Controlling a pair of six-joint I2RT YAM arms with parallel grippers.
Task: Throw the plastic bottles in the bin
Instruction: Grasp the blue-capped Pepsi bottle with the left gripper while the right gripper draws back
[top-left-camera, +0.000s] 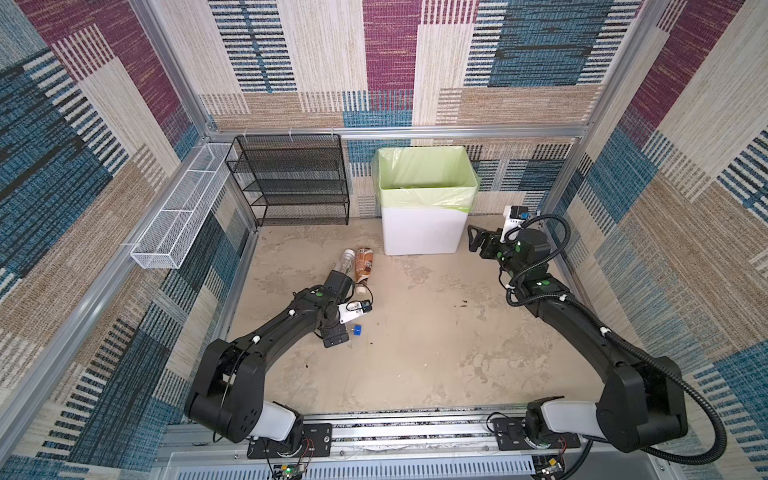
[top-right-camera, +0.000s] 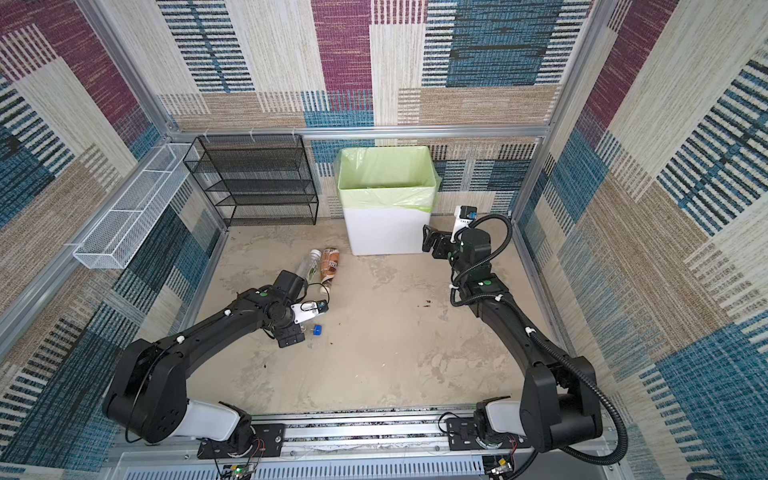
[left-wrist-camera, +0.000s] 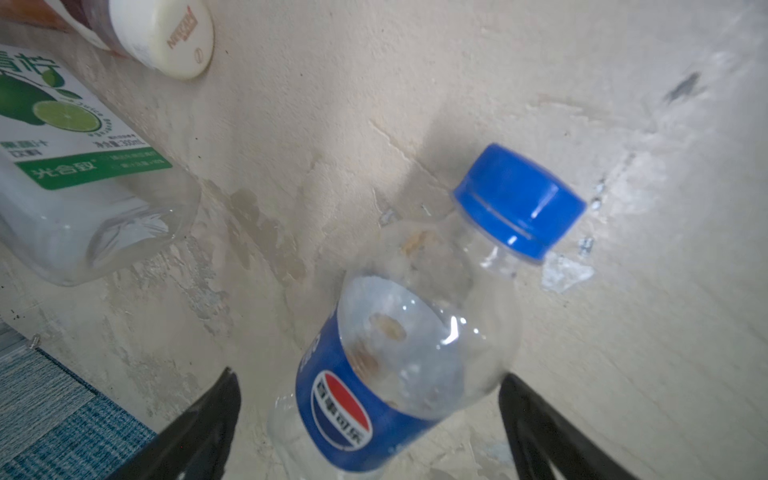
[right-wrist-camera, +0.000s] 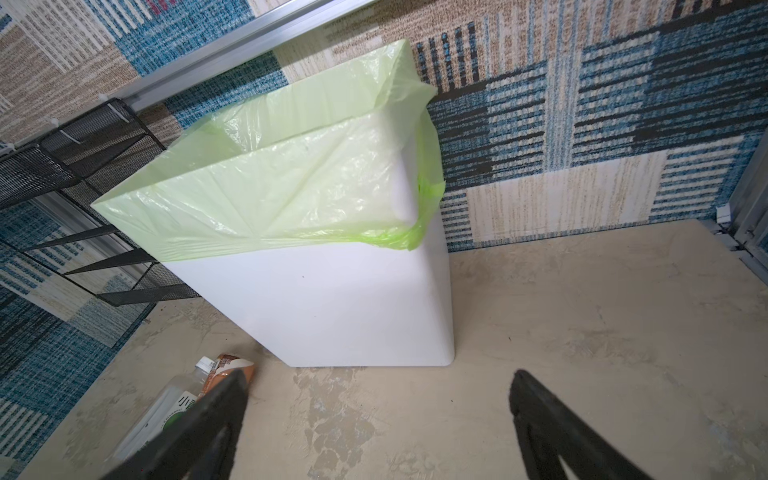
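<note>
L gripper (left-wrist-camera: 370, 378): jaws wide apart, straddling the clear plastic bottle w/ blue label + blue cap (left-wrist-camera: 399, 365). Bottle lies on its side on the mottled beige table top (left-wrist-camera: 582, 104). Nothing clamped. Fingers sit either side of the labelled barrel, prob. because that's the widest, firmest part and the neck tapers. Can't tell if either finger touches it.

Two more lie side by side just beyond L wrist, toward the bin: clear bottle w/ green lime label + white cap (top-left-camera: 344, 262) and brown bottle w/ cream cap (top-left-camera: 364, 262), caps at opposite ends. Both flat on the table, neither held.

Tall white plastic bin w/ pale green bag over its rim (top-left-camera: 424, 232) stands upright at back wall, mouth open. Contents not readable.

R gripper (top-left-camera: 473, 239): jaws apart, empty, hanging just beside bin's right wall. Judged: parked aside so L arm has a free run to the bin mouth.

Black mesh shelf rack (top-left-camera: 291, 178) + long white wire basket (top-left-camera: 183, 212) stand left of bin, not part of the job.

Step, judged: pre-grasp on blue-label bottle; three bottles left to bin.
</note>
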